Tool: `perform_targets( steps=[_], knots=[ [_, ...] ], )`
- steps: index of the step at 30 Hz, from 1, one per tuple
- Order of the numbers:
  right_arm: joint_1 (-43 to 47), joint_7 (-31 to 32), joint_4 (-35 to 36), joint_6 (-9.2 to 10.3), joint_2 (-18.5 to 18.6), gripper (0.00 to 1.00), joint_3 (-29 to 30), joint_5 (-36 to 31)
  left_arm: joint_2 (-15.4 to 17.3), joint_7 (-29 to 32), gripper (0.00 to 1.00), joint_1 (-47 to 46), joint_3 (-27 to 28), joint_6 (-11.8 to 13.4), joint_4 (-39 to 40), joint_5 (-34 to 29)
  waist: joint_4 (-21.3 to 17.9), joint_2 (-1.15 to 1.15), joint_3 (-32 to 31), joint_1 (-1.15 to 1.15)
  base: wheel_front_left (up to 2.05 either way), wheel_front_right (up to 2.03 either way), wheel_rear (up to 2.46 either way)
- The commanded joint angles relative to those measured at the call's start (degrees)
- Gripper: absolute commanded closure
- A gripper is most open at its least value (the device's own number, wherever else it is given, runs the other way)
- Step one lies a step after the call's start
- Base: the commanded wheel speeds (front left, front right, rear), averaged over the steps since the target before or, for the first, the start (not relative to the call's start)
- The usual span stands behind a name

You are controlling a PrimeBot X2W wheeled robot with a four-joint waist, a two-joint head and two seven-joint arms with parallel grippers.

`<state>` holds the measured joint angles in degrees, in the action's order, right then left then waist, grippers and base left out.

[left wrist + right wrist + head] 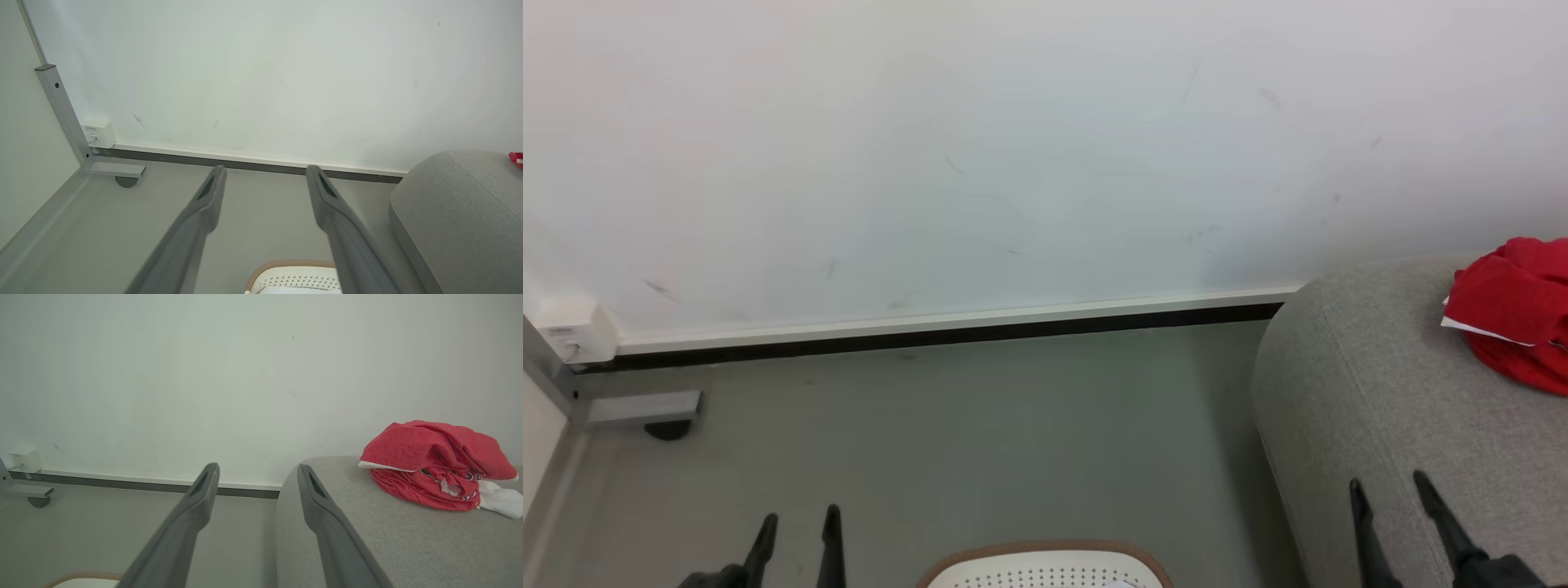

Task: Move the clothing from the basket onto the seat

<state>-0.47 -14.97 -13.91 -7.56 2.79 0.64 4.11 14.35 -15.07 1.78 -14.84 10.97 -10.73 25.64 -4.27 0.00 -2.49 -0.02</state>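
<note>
Red clothing (1515, 314) lies bunched on the grey seat (1372, 408) at the right; the right wrist view shows the clothing (433, 463) with white trim on the seat (408, 539). The cream basket (1045, 567) with its brown rim peeks in at the bottom centre, and its inside is hidden. My left gripper (799, 521) is open over the floor, left of the basket. My right gripper (1388, 483) is open above the seat's front left corner, short of the clothing. Both hold nothing. The basket (294, 275) sits to the right of the left fingers (212, 192).
A white wall with a dark baseboard (931, 335) runs across the back. A metal frame foot with a caster (645, 408) and a white wall box (576, 327) stand at the far left. Grey floor (972, 441) lies between the frame and the seat.
</note>
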Motion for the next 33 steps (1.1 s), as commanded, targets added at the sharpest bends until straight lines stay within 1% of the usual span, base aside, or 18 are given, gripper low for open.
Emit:
perform_targets(
  steps=[1, 7, 12, 13, 17, 33],
  knots=[
    [1.24, -0.15, -0.34, 0.14, 0.13, 0.0, -0.67, 0.97, -0.36, -0.09, 0.0, 1.39, 1.1, -0.45, 0.0, -1.05, 0.47, 0.0, -0.46, 0.02, 0.0, 0.0, 0.0],
    [3.17, -0.16, -0.77, 0.15, 0.1, 0.0, -3.11, 3.17, -2.53, -0.11, 0.0, 2.9, 4.57, -3.42, 0.09, -3.72, 0.84, 0.0, -0.84, 0.02, 0.0, 0.0, 0.0],
    [3.71, -0.16, -1.46, 0.14, 0.09, 0.0, -4.32, 3.59, -4.45, -0.12, 0.0, 2.62, 6.65, -5.97, -0.2, -5.78, 1.07, 0.0, -1.04, 0.02, 0.0, 0.0, 0.0],
    [3.07, 0.0, -1.33, 0.01, -0.07, 1.0, -4.44, 3.21, -4.7, -0.01, 1.0, 2.28, 6.74, -6.08, -0.14, -5.04, 1.06, 0.0, -1.04, 0.02, 0.0, 0.0, 0.0],
    [3.41, 0.15, -2.77, 0.0, -0.42, 1.0, -4.5, 3.83, -5.47, 0.27, 1.0, 2.51, 6.63, -6.27, -1.82, -4.6, 1.12, 0.0, -1.05, 0.02, 0.0, 0.0, 0.0],
    [1.12, 3.93, -2.28, 0.02, 0.49, 1.0, -3.19, 22.57, -6.72, 4.84, 1.0, 0.06, 9.88, -8.3, -1.59, 10.46, 1.53, 0.0, -0.61, 0.02, 0.0, 0.0, 0.0]
  ],
)
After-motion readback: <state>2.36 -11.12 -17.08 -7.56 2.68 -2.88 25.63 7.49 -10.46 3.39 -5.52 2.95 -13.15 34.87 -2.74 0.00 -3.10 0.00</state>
